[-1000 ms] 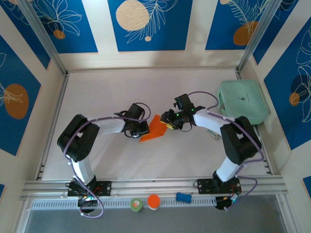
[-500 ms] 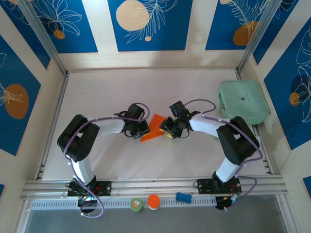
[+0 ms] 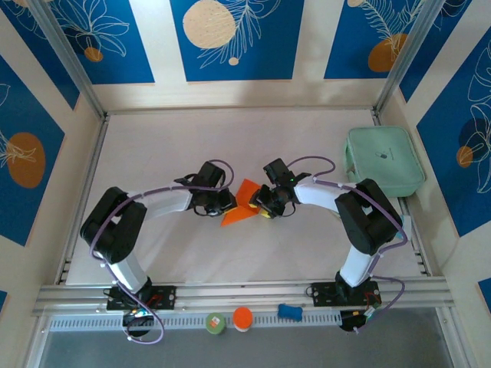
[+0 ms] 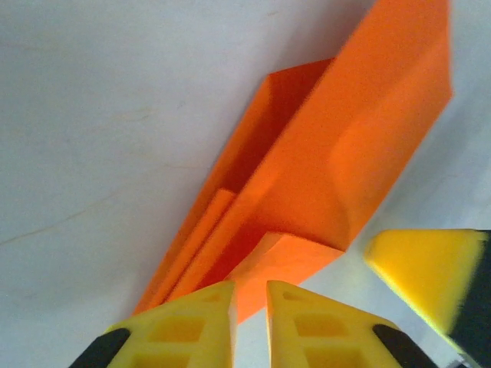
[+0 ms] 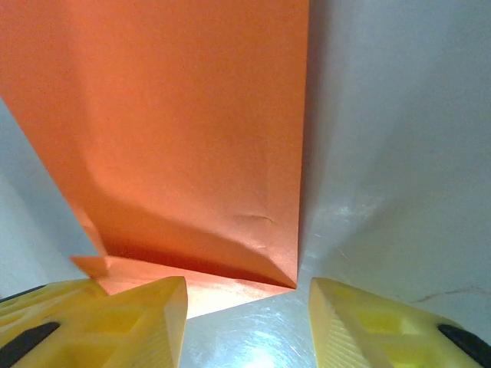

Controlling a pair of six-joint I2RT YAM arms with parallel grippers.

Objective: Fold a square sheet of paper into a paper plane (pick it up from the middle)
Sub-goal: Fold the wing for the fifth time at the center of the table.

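**Near rail:** a small green round cap (image 3: 215,323), an orange disc (image 3: 242,318) and a blue piece (image 3: 289,311) sit in a row between the two arm bases.

**Table (image 3: 169,146):** pale and matte, with both arms reaching in toward its middle.

**Left gripper (image 3: 224,204):** low over the table at the left edge of the orange paper (image 3: 244,201). Wrist view: the yellow fingers (image 4: 192,326) stand narrow, with a slim strip of table showing between them. A folded flap of the paper meets the tip of one finger. Whether it is pinched cannot be told.

**Right gripper (image 3: 262,208):** at the paper's right edge, facing the left gripper across it. Wrist view: the fingers (image 5: 130,310) are set well apart with part of the paper and some table between them and hold nothing. A turned-up flap touches one fingertip.

**Orange paper:** mid-table between the two grippers. It is partly folded, with layered creases and a raised fold open like a trough.

**Mint-green case (image 3: 383,159):** far right of the table, flat, well apart from the paper.

**Walls (image 3: 230,38):** blue panels with pale leaf prints at the back and sides.
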